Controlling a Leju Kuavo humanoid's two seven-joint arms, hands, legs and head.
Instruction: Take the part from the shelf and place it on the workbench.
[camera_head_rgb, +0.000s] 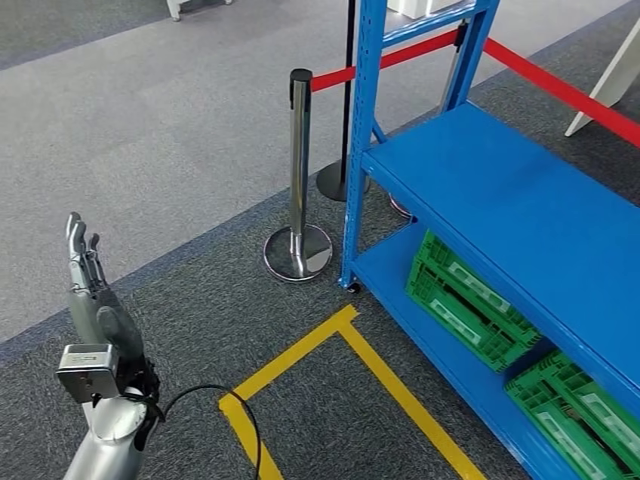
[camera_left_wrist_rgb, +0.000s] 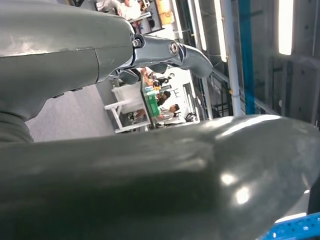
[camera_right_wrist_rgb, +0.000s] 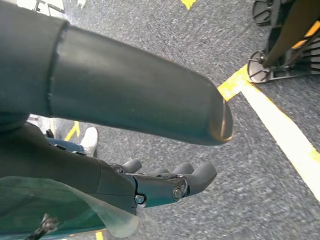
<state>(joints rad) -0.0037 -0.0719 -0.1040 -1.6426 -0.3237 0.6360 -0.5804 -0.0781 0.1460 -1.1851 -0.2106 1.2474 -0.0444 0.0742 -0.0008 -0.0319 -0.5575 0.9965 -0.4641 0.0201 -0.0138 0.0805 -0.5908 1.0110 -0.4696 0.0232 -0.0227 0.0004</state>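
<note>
The blue shelf stands at the right of the head view, and its middle level is bare. My left hand is raised at the lower left, well short of the shelf, with its fingers straight up and apart and nothing in it. In the left wrist view the left hand has empty space between thumb and fingers. My right hand hangs over the grey carpet, thumb and fingers apart, holding nothing. A translucent film lies near its wrist; I cannot tell what it is.
Four green crates sit on the shelf's bottom level. A chrome stanchion with a red belt stands left of the shelf. Yellow tape marks the carpet in front. A person's shoe is near my right side.
</note>
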